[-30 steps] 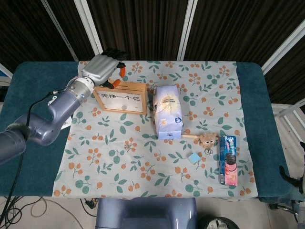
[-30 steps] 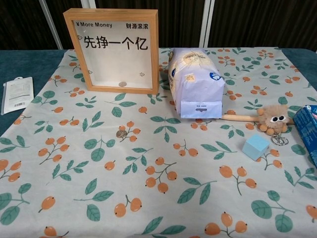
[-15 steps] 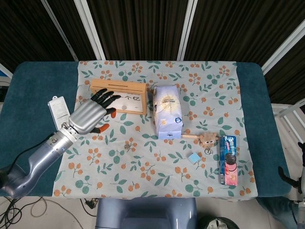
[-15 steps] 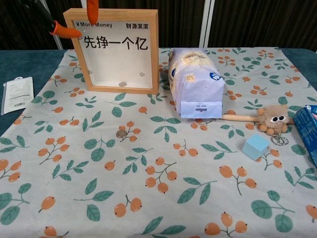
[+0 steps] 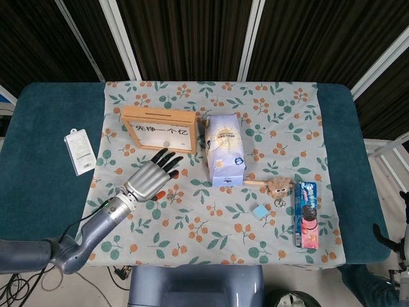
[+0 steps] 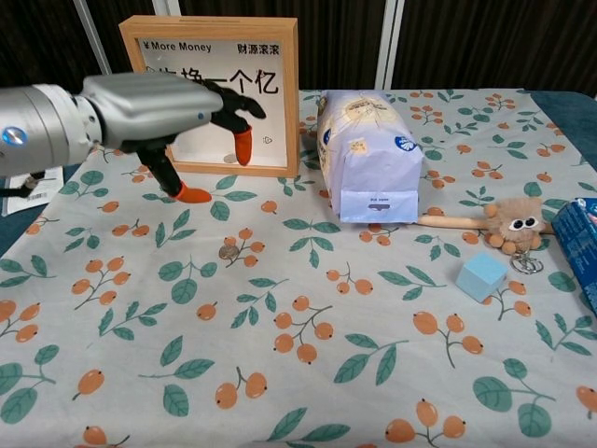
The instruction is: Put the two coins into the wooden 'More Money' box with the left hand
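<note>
The box (image 6: 213, 93) stands upright at upper left of the chest view, one coin already resting inside at the bottom behind its window. Our left hand (image 6: 159, 107) now hangs in front of it at left centre, fingers spread and holding nothing; a second ago it was up at the box's top edge, and it has since drawn back toward the near side of the table. We read that as the first coin delivered. The second coin (image 6: 229, 251) lies on the cloth below the hand, left of centre, apart from the fingertips. We judge the next step is lowering onto it. Our right hand is partly in sight at the right edge of the head view.
</note>
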Available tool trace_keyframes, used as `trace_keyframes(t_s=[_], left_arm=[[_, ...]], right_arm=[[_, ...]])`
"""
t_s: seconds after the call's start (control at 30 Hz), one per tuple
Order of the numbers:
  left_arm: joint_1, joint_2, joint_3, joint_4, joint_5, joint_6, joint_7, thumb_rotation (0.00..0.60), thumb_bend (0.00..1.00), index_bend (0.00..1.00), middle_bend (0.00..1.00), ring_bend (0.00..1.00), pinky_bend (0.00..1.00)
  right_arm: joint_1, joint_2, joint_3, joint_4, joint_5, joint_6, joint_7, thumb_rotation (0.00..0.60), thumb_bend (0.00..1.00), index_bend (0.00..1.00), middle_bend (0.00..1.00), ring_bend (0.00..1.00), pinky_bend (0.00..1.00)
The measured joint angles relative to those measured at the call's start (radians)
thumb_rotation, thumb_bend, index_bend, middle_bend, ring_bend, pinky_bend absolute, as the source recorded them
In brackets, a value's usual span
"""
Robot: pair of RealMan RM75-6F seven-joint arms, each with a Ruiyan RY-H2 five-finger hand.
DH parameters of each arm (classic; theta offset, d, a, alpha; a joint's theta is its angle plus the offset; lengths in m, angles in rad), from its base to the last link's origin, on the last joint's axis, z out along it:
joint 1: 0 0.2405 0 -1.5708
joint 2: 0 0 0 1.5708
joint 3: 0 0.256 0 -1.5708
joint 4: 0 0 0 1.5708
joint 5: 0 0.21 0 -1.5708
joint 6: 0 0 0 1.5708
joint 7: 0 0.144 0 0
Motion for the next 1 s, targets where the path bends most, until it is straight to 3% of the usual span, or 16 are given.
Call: trace_keyframes(t_s=[0.17,0.43,1.0], left_arm=[[0.007,-0.093,-0.028,0.096,-0.066,-0.050,0.048,0.600,0.17,0.31,0.02,0.00,0.00],[0.011,-0.156,-0.052,0.176,-0.112,-0.082,0.124,0.600,0.11,0.30,0.02,0.00,0.00],[0.034,-0.220,-0.084,0.223,-0.083,-0.056,0.210,0.600,0.07,0.30,0.02,0.00,0.00]], right_arm=[[-0.001,0.002,0.002,0.000,0.003,0.000,0.007,0.600,0.37,0.12,0.08,0.06,0.00],[0.001,0.007,0.002,-0.002,0.007,-0.009,0.008,0.600,0.37,0.12,0.08,0.06,0.00],[0.007,0.012,-0.004,-0.001,0.005,-0.022,0.004,0.600,0.37,0.13,0.08,0.06,0.00]])
